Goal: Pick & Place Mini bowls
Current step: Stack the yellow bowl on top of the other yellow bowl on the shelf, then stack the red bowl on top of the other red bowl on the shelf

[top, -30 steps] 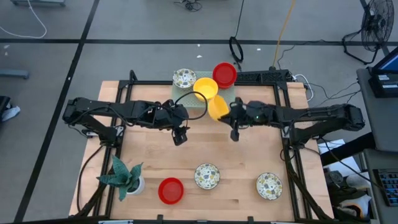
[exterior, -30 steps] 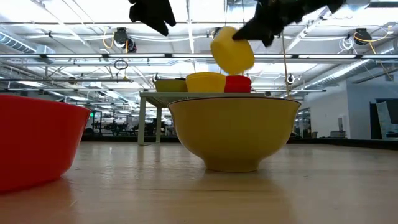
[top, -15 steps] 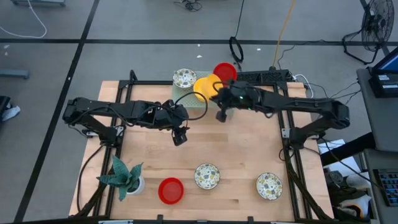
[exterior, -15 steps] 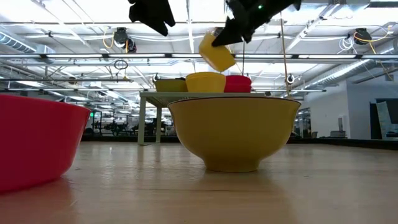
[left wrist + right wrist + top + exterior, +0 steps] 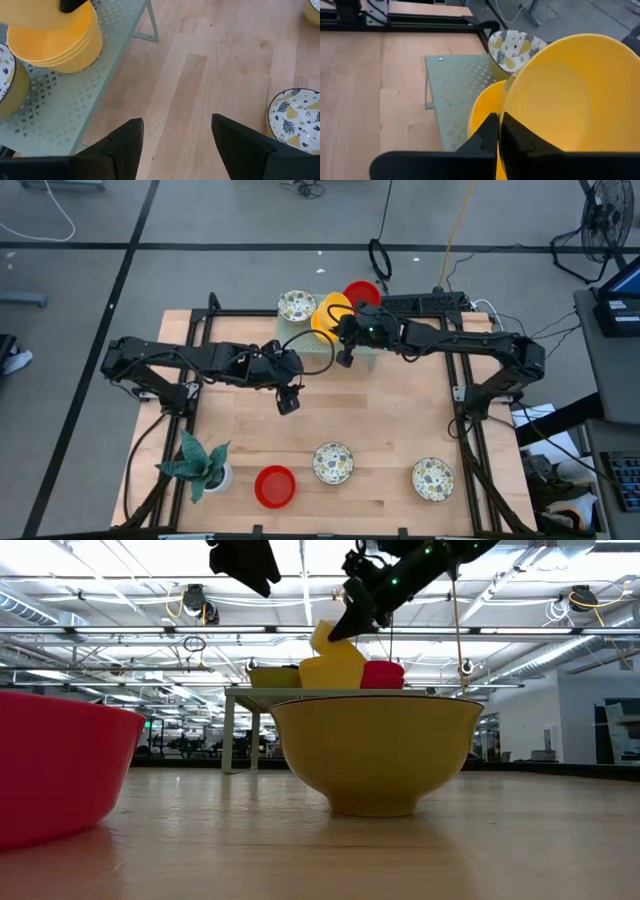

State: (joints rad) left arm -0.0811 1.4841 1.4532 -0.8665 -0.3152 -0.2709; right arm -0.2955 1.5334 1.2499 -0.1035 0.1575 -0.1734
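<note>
The right gripper (image 5: pixel 347 332), clamped on a plain yellow round mini bowl (image 5: pixel 570 95), has swung it over the yellow bowl stack (image 5: pixel 52 42) on the pale green perforated metal rack (image 5: pixel 75 105), placement looking close, while the left gripper (image 5: pixel 172 145) waits spread and empty mid-table.

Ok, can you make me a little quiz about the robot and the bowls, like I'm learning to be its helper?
1. True or false: the right gripper is pinching the rim of a yellow bowl over the pale green rack.
2. What stands at the table's near left corner in the high view? A) a plant B) a red cup C) a fan
3. Fill in: the left gripper has its fingers ____ above bare wood.

Key: 1 true; 2 A, the plant sits there beside a red bowl; 3 open, with nothing between them.
</note>
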